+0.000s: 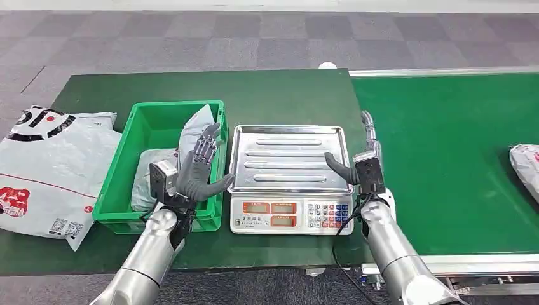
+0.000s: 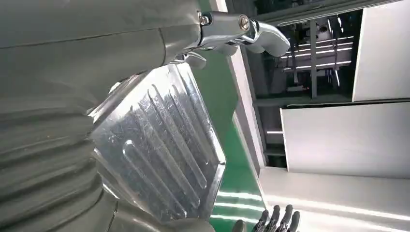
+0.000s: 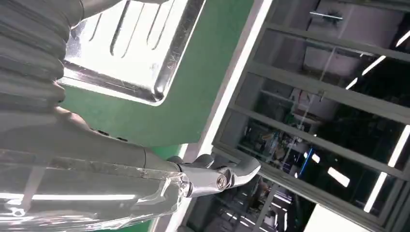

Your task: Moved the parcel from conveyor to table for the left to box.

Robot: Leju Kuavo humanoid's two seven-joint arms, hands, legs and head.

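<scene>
A white-grey parcel (image 1: 526,162) lies on the green conveyor belt (image 1: 445,159) at the far right, cut by the picture's edge. The green box (image 1: 136,121) on the table holds a grey parcel (image 1: 194,130) leaning on its right wall and another (image 1: 147,178) lying low. My left hand (image 1: 200,165) hovers over the box's right rim, fingers spread and holding nothing. My right hand (image 1: 354,164) stands at the right edge of the scale's steel tray (image 1: 286,159), open, thumb toward the tray. The tray (image 2: 159,145) lies beyond my left hand (image 2: 72,72), and the tray (image 3: 130,43) also beside my right hand (image 3: 72,145).
A weighing scale (image 1: 289,215) with keypad sits between box and conveyor. A large white printed bag (image 1: 47,168) lies on the dark green table (image 1: 279,95) at the left. Grey carpet floor lies beyond. A cable hangs below the scale's right corner.
</scene>
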